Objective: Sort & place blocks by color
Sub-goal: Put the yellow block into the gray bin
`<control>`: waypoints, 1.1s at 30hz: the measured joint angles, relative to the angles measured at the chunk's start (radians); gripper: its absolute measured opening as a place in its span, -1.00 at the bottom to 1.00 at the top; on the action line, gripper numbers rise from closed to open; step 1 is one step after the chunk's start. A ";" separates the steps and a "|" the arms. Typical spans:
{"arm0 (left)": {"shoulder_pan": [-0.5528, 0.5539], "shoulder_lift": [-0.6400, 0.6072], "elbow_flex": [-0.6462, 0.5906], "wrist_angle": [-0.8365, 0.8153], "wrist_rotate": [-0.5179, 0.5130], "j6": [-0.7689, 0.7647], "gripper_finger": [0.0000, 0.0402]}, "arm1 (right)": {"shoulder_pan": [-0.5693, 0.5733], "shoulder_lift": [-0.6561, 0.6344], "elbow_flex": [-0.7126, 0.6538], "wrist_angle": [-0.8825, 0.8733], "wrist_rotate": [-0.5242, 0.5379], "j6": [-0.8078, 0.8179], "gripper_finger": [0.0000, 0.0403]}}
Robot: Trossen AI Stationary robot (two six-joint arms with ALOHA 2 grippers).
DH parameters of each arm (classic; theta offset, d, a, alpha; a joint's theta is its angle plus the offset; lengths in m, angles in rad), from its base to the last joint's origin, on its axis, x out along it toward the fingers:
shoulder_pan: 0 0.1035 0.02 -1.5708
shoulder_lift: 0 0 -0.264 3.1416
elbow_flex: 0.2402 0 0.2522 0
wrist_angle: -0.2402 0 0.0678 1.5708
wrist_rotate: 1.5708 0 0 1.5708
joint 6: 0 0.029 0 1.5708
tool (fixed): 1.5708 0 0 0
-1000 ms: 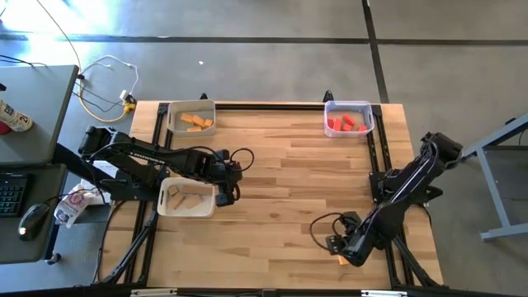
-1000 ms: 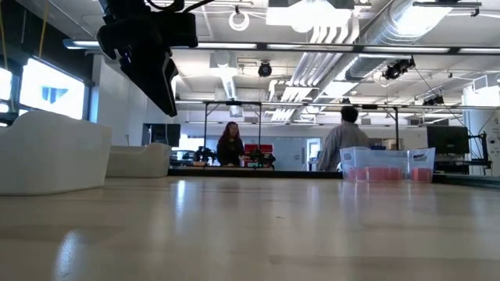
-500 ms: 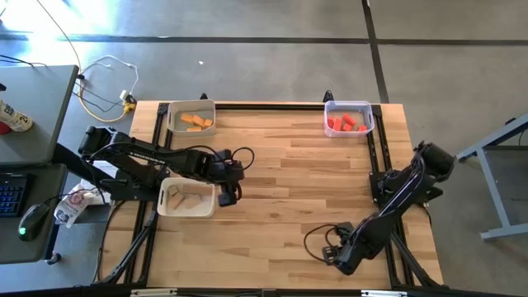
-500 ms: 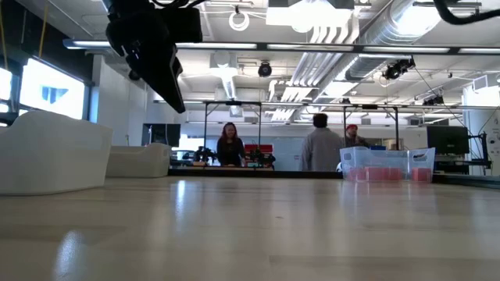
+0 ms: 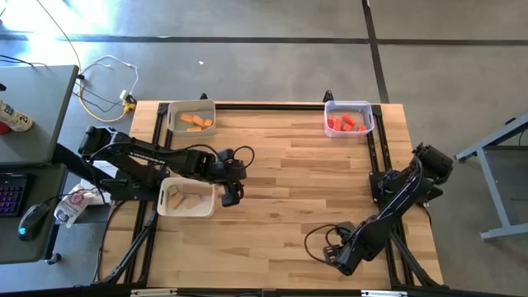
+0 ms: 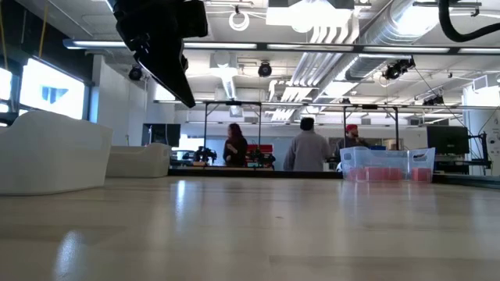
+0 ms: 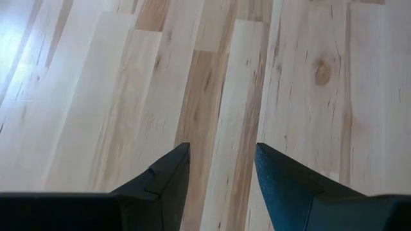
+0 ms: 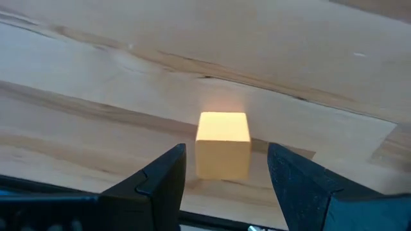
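At the desk's (image 5: 289, 190) near edge, toward its right corner, your right gripper (image 8: 221, 168) is bent low over an orange cube block (image 8: 222, 145), its dark fingers (image 8: 160, 179) spread either side of it, not touching. Farther back near the left edge, your left gripper (image 7: 221, 168) hangs beside the pale bin (image 5: 186, 198) of plain-wood blocks (image 5: 183, 199), fingers (image 7: 168, 176) apart over bare planks. Orange blocks (image 5: 196, 123) and red blocks (image 5: 346, 124) fill the far-corner bins.
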 joint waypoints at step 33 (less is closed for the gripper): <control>0.058 0.000 0.000 0.226 0.131 0.000 -0.20 | -0.020 0.043 0.000 0.043 0.181 -0.171 -0.51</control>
